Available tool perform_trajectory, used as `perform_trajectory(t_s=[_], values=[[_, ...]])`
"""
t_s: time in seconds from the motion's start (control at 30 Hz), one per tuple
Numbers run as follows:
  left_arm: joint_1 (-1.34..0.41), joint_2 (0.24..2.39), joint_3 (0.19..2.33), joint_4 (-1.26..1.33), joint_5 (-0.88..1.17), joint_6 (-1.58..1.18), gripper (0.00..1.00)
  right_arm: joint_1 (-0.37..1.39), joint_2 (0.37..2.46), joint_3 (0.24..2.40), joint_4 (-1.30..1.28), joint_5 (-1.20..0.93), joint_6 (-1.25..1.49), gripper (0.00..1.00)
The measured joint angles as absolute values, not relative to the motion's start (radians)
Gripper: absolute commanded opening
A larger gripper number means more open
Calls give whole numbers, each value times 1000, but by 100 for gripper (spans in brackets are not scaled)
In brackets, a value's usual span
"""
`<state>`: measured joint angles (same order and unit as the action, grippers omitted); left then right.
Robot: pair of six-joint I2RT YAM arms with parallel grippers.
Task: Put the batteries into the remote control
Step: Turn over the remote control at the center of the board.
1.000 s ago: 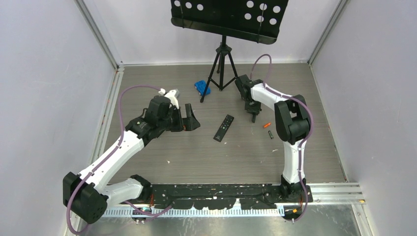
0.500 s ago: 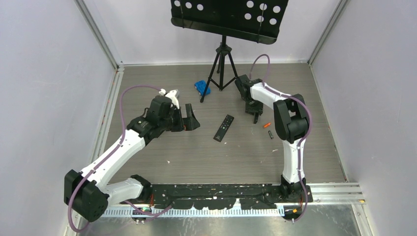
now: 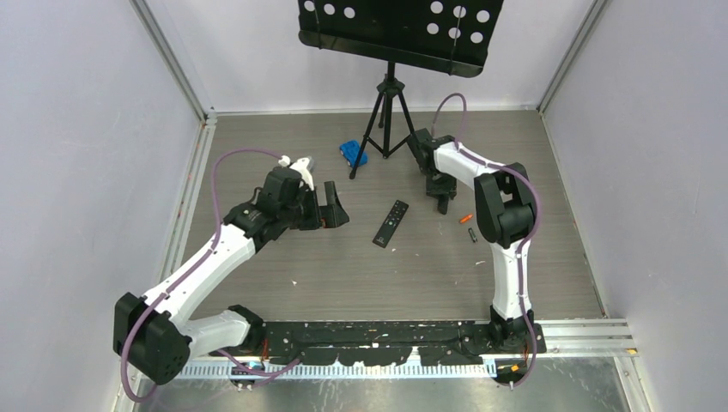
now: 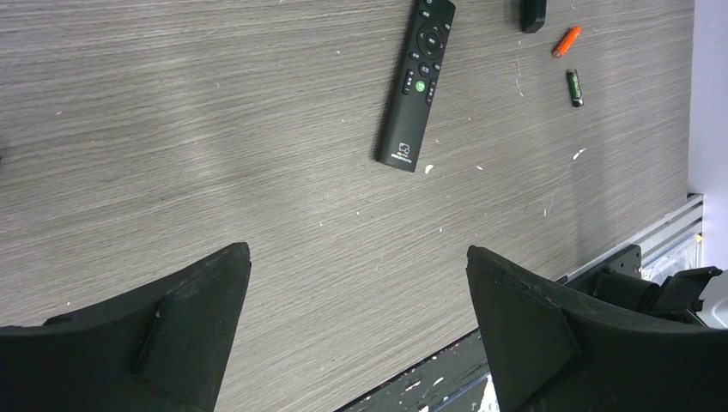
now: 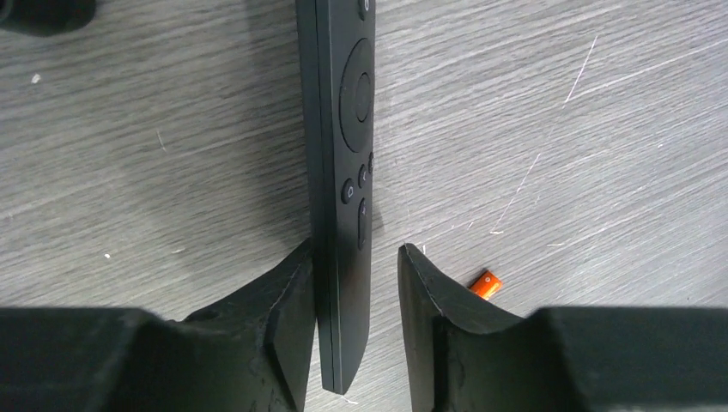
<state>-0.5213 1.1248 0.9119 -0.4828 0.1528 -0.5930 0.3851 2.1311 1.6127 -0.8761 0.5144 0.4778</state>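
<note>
The right hand (image 5: 356, 249) is low over the far part of the desk (image 3: 343, 266), its fingers partly spread and straddling the near end of the remote control (image 5: 343, 129) – a slim black bar with a round pad and a few small keys. In the wrist view one finger lies against the remote's long edge while the other stands slightly off it, so the hand is not pinching it. The remote runs lengthwise away from the hand. The orange battery (image 5: 483, 284) lies on the desk just beside the second finger, apart from the remote; from above, a dark greenish battery (image 3: 473, 234) lies near it, towards the arm bases. The left hand (image 4: 357, 253) hangs above the desk with its fingers spread wide. Ahead of it, well apart, lies a buttoned remote (image 4: 416, 86), between the two hands. A blue object (image 3: 353, 153) sits beside a tripod stand (image 3: 391, 94) at the back.
</note>
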Motion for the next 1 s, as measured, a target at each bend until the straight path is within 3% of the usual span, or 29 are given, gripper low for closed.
perform_trajectory(t_s=[0.33,0.63,0.67,0.73,0.8,1.0], values=[[-522,1169,904,-459,154,-590,98,393,2061,1557,-836,406,482,57],[-599,1353,942,-373,116,-551,92,393,1680,1247,-662,196,564,57],[-617,1399,965,-368,104,-538,90,393,1647,1214,-646,176,577,57],[-655,1504,1026,-355,78,-509,74,393,1577,1129,-597,130,610,57],[-694,1610,1103,-346,42,-480,68,393,1523,1048,-562,93,646,56],[-772,1909,1399,-395,-61,-406,64,393,1405,854,-515,25,717,56]])
